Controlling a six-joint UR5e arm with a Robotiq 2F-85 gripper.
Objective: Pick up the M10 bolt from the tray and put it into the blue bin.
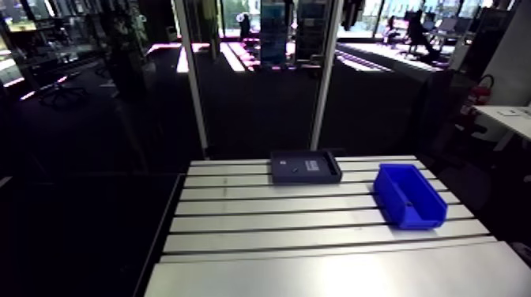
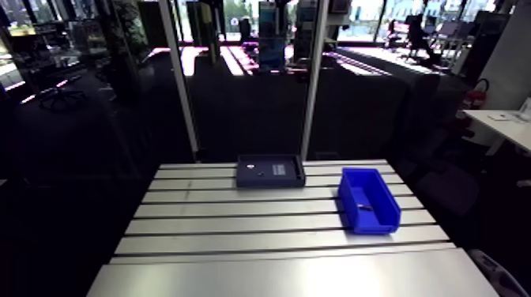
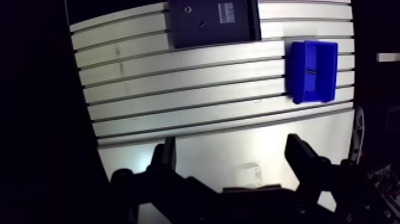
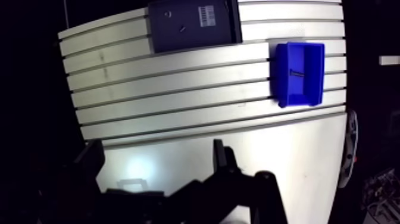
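- Arm view: a slotted aluminium tabletop [image 1: 316,237] carries two things, both towards its far side.
- A dark, shallow tray [image 1: 292,175] sits at the far edge. Inside it are a pale striped label [image 1: 310,166] and a small pale ring [image 1: 285,163].
- A blue bin [image 1: 427,219] stands near the tray but apart from it, a little nearer the camera, with its open top facing up.
- The bolt [image 1: 408,202] lies on the bin's floor, about in the middle. It shows as a short dark piece, too small to read any detail.
- Wrist view: the hand [image 3: 231,146] hangs over the plain near strip of the tabletop. Its two dark fingers [image 3: 300,158] are spread wide and grip nothing.
- Tray and bin both lie well ahead of the hand, the tray more to one side and the bin to the other.
- The bolt shows again as a dark fleck inside the bin, clear of its walls.
- In the tray, beside the ring and label, lies a tiny dark slanted piece [image 3: 202,24] that I cannot name.
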